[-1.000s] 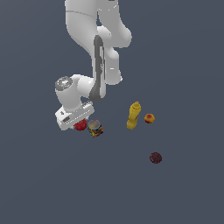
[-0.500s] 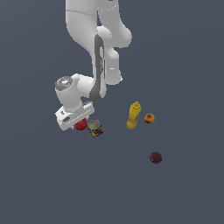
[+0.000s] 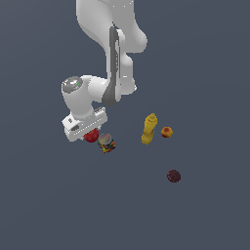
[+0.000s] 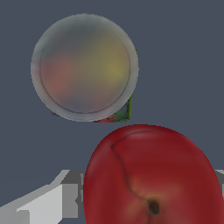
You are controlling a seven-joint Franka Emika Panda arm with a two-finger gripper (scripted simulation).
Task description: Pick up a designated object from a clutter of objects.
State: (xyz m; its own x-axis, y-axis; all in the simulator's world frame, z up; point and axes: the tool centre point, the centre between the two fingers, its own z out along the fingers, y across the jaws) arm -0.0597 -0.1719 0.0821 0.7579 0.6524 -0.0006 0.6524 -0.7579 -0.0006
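The red apple (image 3: 92,136) is just being lifted off the dark floor in the white hand, only partly visible in the exterior view. In the wrist view the apple (image 4: 151,175) fills the space between the fingers, its stem dimple showing. My gripper (image 3: 90,134) is over it, and a grey finger (image 4: 48,203) lies against the apple's side, with the edge of the other finger at the opposite side. The jaws are closed onto the apple. The multicoloured can (image 3: 106,142) stands right beside the apple, on the exterior view's right, and its grey lid (image 4: 83,65) shows in the wrist view.
A yellow bottle (image 3: 149,129) stands further to the exterior view's right, with the small orange-yellow fruit (image 3: 167,132) next to it. The dark maroon ball (image 3: 174,176) lies apart, nearer the camera. The white arm (image 3: 114,63) rises above the hand.
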